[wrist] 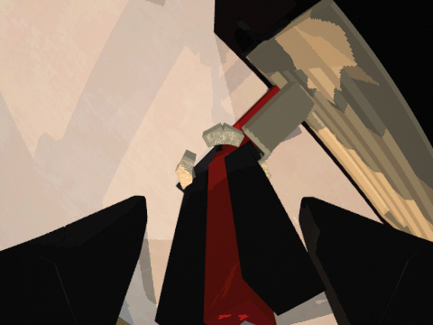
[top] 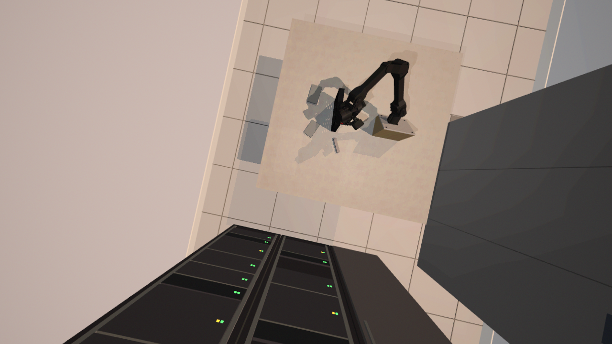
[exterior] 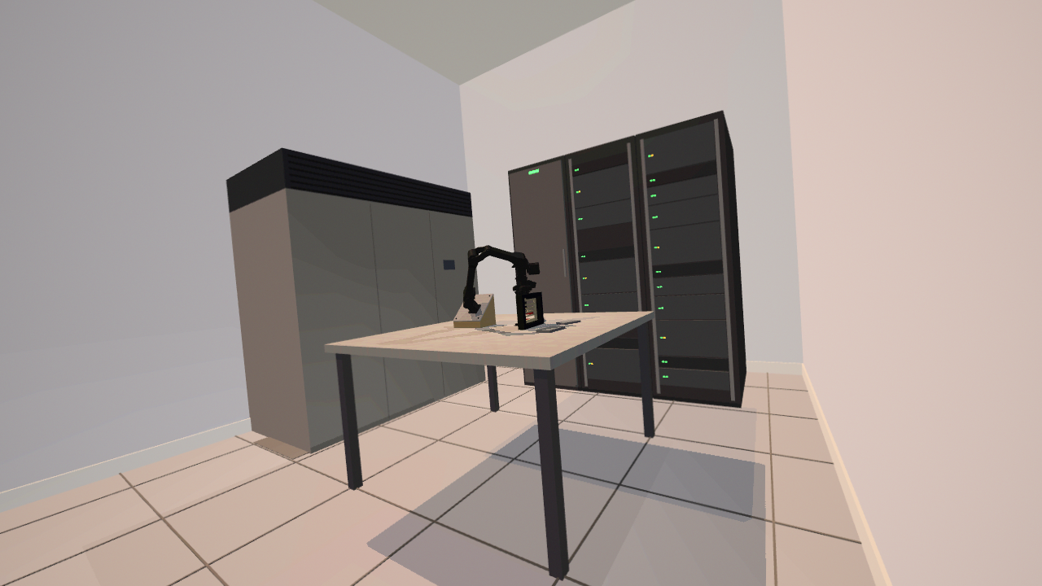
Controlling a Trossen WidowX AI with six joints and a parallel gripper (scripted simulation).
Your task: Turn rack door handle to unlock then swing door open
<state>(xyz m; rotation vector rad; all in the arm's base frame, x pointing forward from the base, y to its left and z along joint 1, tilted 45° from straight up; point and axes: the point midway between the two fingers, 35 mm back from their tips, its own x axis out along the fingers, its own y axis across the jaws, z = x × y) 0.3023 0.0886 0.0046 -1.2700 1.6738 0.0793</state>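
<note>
The rack frame [top: 337, 110] [exterior: 520, 312] stands upright on the table as a black frame. In the wrist view the rack door's handle [wrist: 254, 199] is a black grip with a red stripe, joined by a grey block to a pale ribbed part [wrist: 343, 104] at upper right. The handle appears turned at an angle to that part. My gripper [wrist: 224, 208] points down over the handle and is open, one finger on each side, with gaps visible between fingers and handle. The door's opening angle cannot be told from these views.
The table [top: 342, 184] [exterior: 437, 351] also bears flat grey pieces [top: 314, 94] [top: 310, 128] beyond the frame and a narrow piece [top: 335, 145] near its end. The arm's wedge base [top: 392, 131] [exterior: 473, 323] stands behind the gripper. Tall server cabinets [exterior: 680, 277] stand beyond the table.
</note>
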